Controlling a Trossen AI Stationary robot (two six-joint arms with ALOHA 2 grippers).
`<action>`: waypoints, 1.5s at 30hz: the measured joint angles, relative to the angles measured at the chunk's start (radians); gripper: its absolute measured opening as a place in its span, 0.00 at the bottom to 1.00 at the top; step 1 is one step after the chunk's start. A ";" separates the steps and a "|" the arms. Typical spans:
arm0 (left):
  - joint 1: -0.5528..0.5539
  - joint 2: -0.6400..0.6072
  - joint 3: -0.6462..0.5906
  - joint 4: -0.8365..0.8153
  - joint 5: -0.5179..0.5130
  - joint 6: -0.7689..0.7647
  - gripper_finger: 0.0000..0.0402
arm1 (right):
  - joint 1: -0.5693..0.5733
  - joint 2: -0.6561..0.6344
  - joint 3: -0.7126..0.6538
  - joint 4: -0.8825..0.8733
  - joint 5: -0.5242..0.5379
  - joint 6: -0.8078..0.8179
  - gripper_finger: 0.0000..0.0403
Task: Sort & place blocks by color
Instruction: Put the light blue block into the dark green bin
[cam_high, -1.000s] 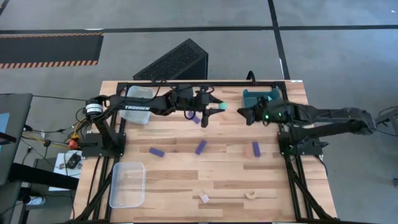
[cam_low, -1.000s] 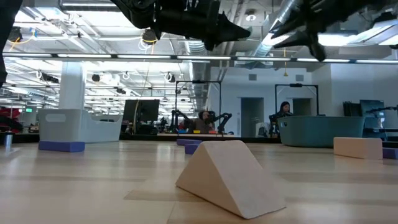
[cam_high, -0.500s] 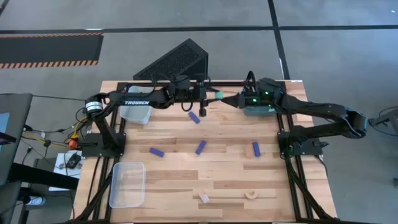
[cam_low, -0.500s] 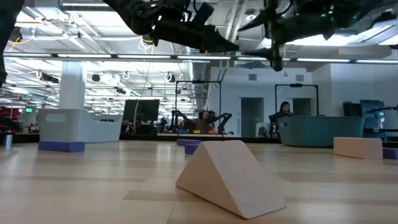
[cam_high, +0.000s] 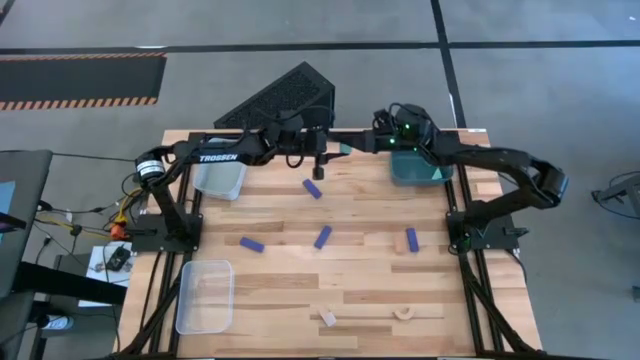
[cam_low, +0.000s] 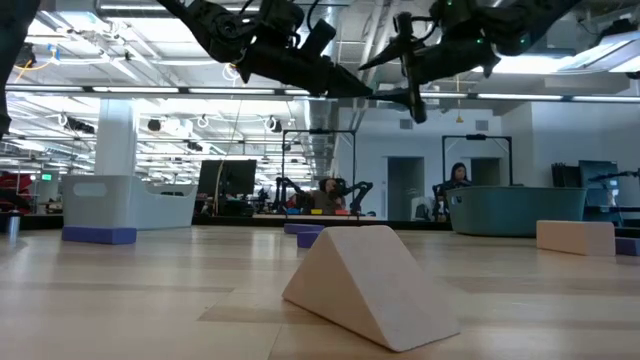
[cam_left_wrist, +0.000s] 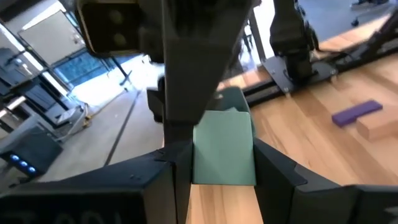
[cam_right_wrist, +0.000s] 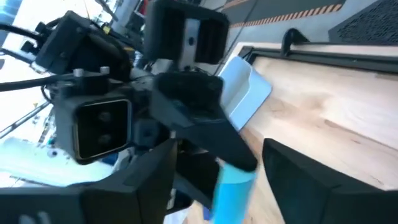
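Note:
My left gripper (cam_high: 333, 151) is shut on a light cyan cube (cam_left_wrist: 224, 146), held in the air near the table's far edge. My right gripper (cam_high: 353, 148) is open and faces it from the table's right. Its two fingers (cam_right_wrist: 155, 177) stand on either side of the cube (cam_right_wrist: 233, 186) without touching it. Several dark blue bars (cam_high: 312, 188) (cam_high: 252, 243) (cam_high: 322, 236) lie flat on the table. Pale tan bits (cam_high: 328, 318) (cam_high: 403, 313) lie near the front edge. My left gripper pinches the cyan cube by two opposite sides (cam_left_wrist: 198, 158) between its two fingers. The fingers come level from the table's left. The cube is lifted clear of the table.
A teal bin (cam_high: 420, 168) stands at the far right, a grey bin (cam_high: 220, 180) at the far left and a clear bin (cam_high: 205, 295) at the near left. A tan wedge (cam_low: 365, 280) lies close before the low camera. People show in the room beyond the table.
My left gripper has carried the cyan cube toward the table's far edge and a little to the left. My right gripper has swung toward the far edge and the left, up to the cube, and its open fingers now stand around it.

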 joint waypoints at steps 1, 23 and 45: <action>0.000 0.000 0.000 -0.013 -0.001 0.008 0.28 | -0.001 0.007 0.004 0.000 -0.011 0.000 0.64; 0.001 0.002 -0.002 -0.007 -0.129 0.011 0.47 | -0.045 0.036 0.005 -0.034 -0.046 -0.008 0.15; 0.093 -0.002 0.001 0.082 -0.352 -0.157 0.50 | -0.162 -0.122 0.004 -0.457 0.207 -0.205 0.14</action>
